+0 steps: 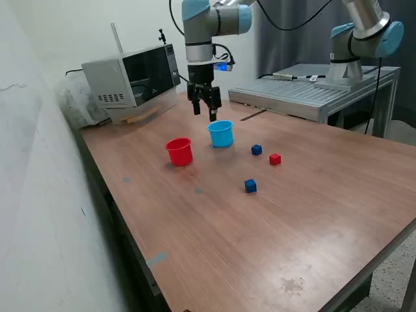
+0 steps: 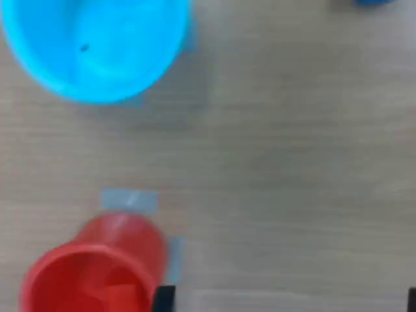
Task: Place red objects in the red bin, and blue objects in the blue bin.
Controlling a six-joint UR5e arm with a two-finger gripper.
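The red bin [image 1: 179, 151] and the light blue bin [image 1: 221, 134] stand side by side on the wooden table. Two blue cubes [image 1: 257, 150] [image 1: 250, 186] and one red cube [image 1: 275, 159] lie on the table towards the exterior view's right of the bins. My gripper [image 1: 205, 109] hangs open and empty above the table, just behind the two bins. The wrist view looks down on the blue bin [image 2: 97, 45], which is empty, and the red bin [image 2: 97, 273], where a blurred red shape seems to lie inside. A blue cube [image 2: 370, 2] shows at that picture's edge.
A microwave [image 1: 133, 75] stands at the back, at the exterior view's left. A second arm [image 1: 364, 39] stands on a metal bench [image 1: 312, 91] at the back right. A wall runs along the left. Bluish tape patches [image 2: 130, 200] mark the table near the red bin.
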